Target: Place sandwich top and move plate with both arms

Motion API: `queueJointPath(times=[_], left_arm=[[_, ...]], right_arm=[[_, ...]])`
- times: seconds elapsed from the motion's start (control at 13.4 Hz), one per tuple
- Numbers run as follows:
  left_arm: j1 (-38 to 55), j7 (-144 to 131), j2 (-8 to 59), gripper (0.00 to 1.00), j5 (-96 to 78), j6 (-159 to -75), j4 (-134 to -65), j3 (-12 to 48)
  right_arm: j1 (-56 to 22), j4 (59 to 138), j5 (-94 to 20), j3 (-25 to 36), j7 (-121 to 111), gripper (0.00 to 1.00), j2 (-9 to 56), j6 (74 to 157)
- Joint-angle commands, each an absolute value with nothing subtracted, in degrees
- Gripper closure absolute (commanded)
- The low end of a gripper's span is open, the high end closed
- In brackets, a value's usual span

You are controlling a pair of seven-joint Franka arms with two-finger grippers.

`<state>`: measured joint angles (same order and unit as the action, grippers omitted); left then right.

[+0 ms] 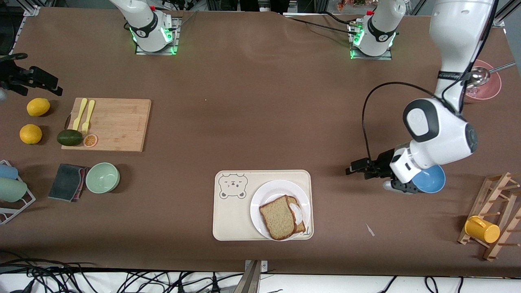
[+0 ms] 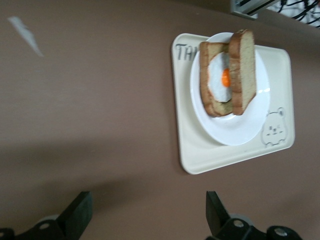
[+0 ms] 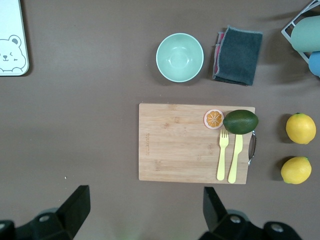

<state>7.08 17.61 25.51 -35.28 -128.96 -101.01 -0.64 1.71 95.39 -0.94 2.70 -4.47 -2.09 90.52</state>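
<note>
Our left pincer (image 1: 353,169) hangs with fingers (image 2: 77,212) spread wide and empty over bare counter (image 1: 260,122), beside the blue bowl (image 1: 431,179) toward the left arm's end. Our right pincer (image 3: 145,212) is likewise spread and empty, above the cutting board (image 3: 192,142). We see the sandwich top (image 1: 278,217) lying askew on the egg toast (image 1: 300,215), both on the plate (image 1: 268,195), which sits on the bear tray (image 1: 232,215).

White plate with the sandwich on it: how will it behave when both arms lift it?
The plate looks glossy, so probably slippery and rigid. The sandwich top sits offset on the egg toast, so it may slide if tilted.
</note>
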Motion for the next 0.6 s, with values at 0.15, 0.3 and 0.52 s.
queueJointPath(times=[0.15,0.3,0.52], left_arm=[[4.4,9.24,17.06,0.0,-19.97,-124.12,-104.5,-0.26],[1.94,8.36,13.82,0.0,-18.73,-122.35,-104.68,-0.35],[-0.35,5.2,8.98,0.0,-10.22,-118.58,-105.12,-0.18]], right_arm=[[2.37,94.83,-0.97,2.2,-4.31,0.0,-2.11,89.82],[2.37,94.83,-0.97,2.2,-4.31,0.0,-2.11,89.82],[2.37,94.83,-0.97,2.2,-4.31,0.0,-2.11,89.82]])
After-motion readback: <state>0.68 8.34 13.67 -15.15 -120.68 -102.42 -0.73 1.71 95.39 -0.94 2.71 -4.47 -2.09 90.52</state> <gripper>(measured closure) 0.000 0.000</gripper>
